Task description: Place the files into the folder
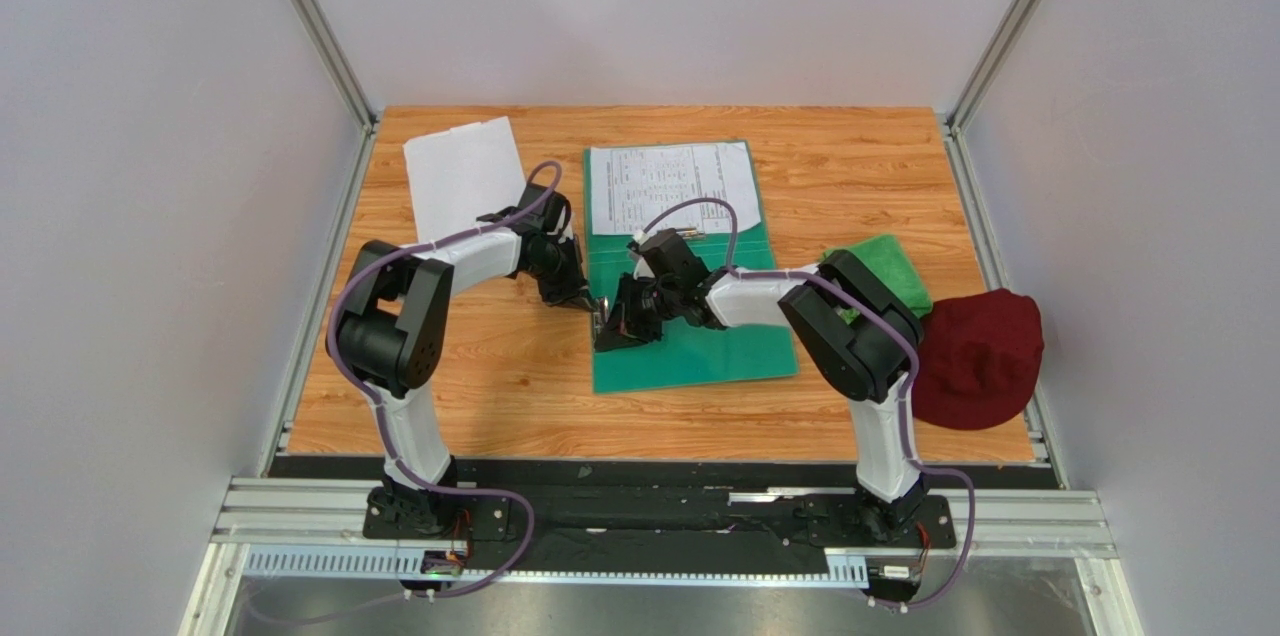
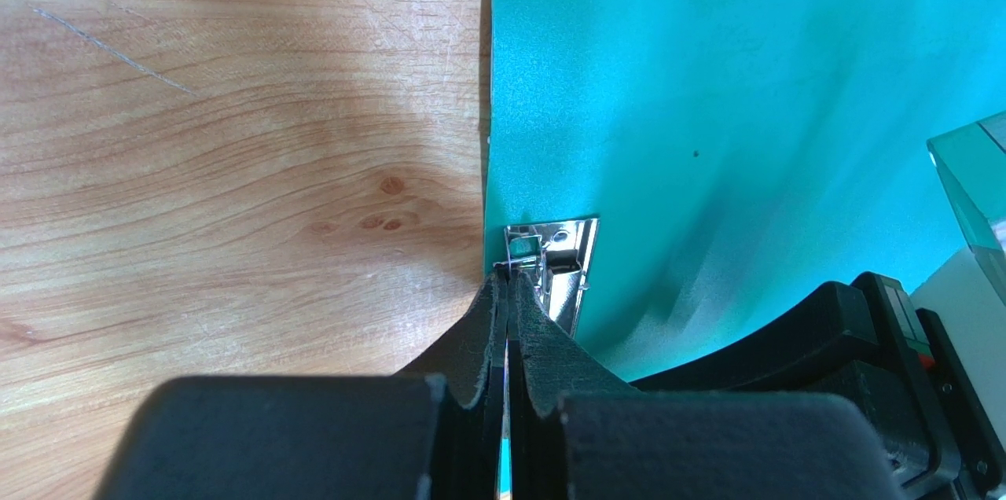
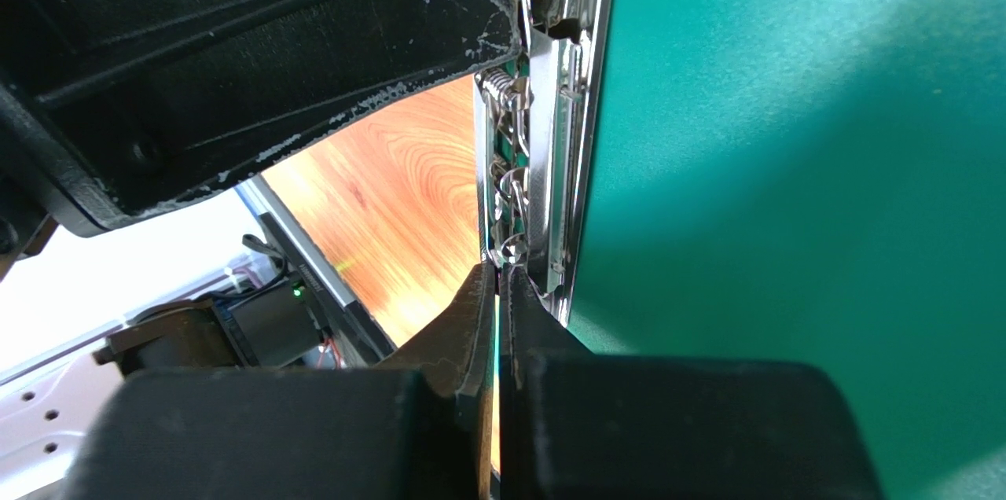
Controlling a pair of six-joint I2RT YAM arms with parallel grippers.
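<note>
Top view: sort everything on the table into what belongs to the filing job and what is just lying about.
Job: green folder with its metal clip; printed sheet lying on the folder's far end; blank-faced sheet at far left.
Lying about: green cloth; dark red cap, both right of the folder.

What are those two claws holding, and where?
Both seem to pinch the metal clip of the folder: left gripper at one end, right gripper at the other.
</note>
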